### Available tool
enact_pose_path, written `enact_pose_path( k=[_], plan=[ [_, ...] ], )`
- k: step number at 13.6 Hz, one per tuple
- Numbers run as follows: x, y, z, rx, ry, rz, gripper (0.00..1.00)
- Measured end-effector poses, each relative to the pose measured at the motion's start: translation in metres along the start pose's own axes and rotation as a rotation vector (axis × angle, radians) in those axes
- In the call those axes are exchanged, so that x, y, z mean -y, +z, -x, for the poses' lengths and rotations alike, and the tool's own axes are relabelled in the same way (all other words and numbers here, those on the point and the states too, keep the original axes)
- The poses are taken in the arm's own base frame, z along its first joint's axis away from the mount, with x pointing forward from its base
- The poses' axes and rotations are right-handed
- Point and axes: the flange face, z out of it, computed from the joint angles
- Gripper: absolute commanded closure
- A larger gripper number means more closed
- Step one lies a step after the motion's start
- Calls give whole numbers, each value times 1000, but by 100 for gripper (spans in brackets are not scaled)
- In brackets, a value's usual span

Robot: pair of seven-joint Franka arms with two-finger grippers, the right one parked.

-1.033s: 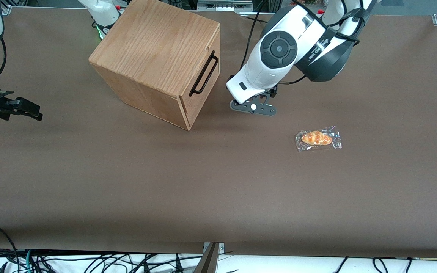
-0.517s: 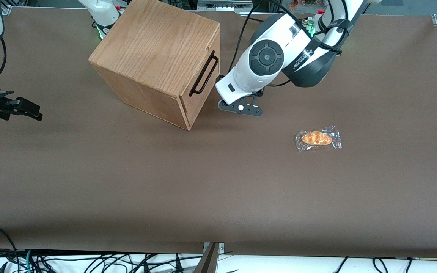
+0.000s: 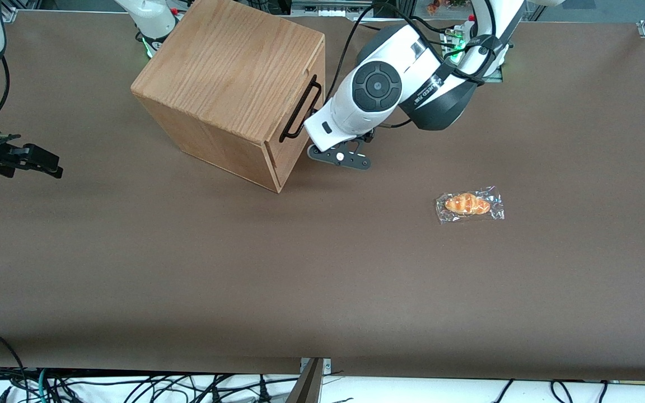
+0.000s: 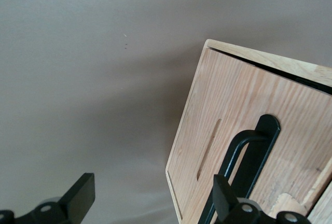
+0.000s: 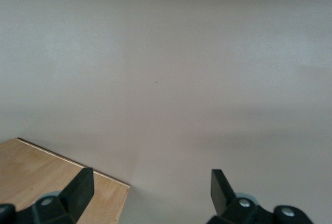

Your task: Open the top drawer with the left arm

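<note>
Two black fingers of the left arm's claw stood wide apart, empty, just beside the closed top drawer's black bar handle.

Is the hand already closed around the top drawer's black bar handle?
No. The hand is open in front of the top drawer, and the bar handle is outside its fingers.

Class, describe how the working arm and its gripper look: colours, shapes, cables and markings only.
The left arm is bulky and white with dark grey joint bands, a round dark disc cap and grey lettering along one band. Black cables loop over it. A white wrist block carries the gripper, which is open, with black, wedge-shaped fingers, in front of the top drawer.
</note>
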Motion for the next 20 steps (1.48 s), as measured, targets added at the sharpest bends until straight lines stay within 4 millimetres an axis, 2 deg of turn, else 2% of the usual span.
enact_pose_path(
  k=[4, 11, 20],
  plan=[
    [-12, 11, 2, 5, 22, 12, 0],
    [-9, 17, -1, 16, 98, 9, 0],
    [-24, 46, 1, 52, 138, 16, 0]
  ],
)
